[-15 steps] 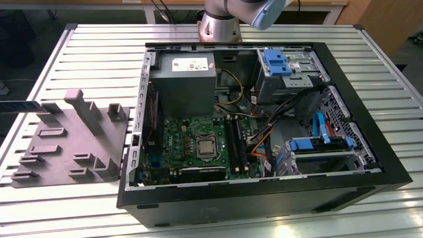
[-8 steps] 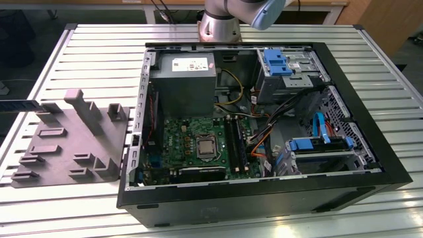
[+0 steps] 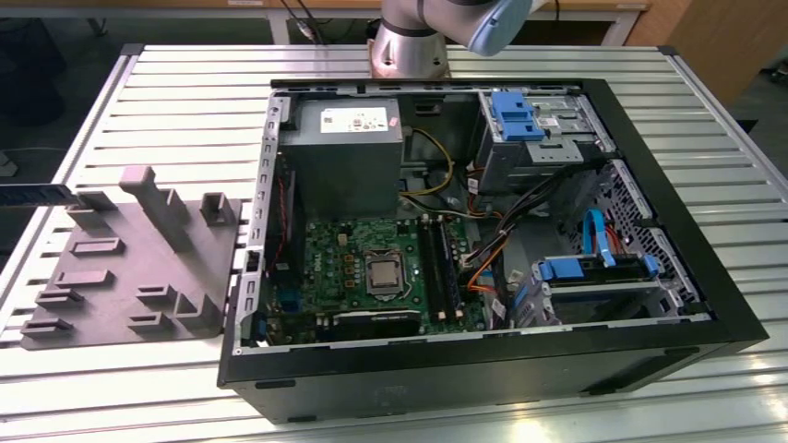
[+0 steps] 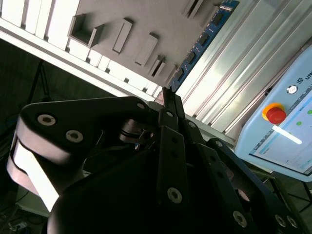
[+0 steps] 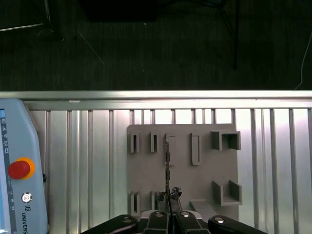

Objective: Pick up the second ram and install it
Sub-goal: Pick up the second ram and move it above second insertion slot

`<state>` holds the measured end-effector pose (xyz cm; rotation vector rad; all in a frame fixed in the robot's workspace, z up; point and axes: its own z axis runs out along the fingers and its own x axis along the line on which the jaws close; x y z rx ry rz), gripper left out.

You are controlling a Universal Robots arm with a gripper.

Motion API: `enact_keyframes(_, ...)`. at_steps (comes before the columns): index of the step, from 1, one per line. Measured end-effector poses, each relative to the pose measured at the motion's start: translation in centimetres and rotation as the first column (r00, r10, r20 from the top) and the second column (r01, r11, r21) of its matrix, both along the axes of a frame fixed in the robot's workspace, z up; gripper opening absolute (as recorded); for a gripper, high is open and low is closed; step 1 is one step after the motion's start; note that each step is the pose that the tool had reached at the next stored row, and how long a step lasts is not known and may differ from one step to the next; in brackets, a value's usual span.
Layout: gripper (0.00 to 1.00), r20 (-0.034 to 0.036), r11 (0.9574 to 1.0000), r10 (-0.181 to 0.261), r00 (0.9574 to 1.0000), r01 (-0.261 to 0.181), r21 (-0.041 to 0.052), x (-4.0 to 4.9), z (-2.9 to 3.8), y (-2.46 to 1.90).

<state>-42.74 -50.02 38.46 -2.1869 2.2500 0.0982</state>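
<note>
The exterior view looks steeply down on the table (image 3: 185, 83) and the grey fixture plate (image 3: 124, 277) near its edge. The first wrist view faces straight down past the hand (image 5: 170, 197) onto that plate (image 5: 204, 180). The second wrist view looks obliquely along the hand (image 4: 168, 95) from closer. Both wrist views share the plate, the gripped second ram (image 5: 167, 161) (image 4: 204, 36) and the teach pendant (image 5: 19, 170) (image 4: 282, 126).

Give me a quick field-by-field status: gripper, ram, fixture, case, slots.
gripper: shut on the second ram, holding it by one end
second ram: seen edge-on over the grey fixture in the first wrist view; not yet at the case
grey fixture: on the slatted table, to the exterior view's left of the computer case
computer case: on its side, open, motherboard facing up
memory slots: long, black, on the motherboard's exterior-view right side
</note>
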Motion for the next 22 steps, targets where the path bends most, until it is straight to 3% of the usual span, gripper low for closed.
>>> enact_keyframes(22,0.12,-0.0001,1.0,0.0,1.0,0.0,0.0029,0.0,0.59,0.0)
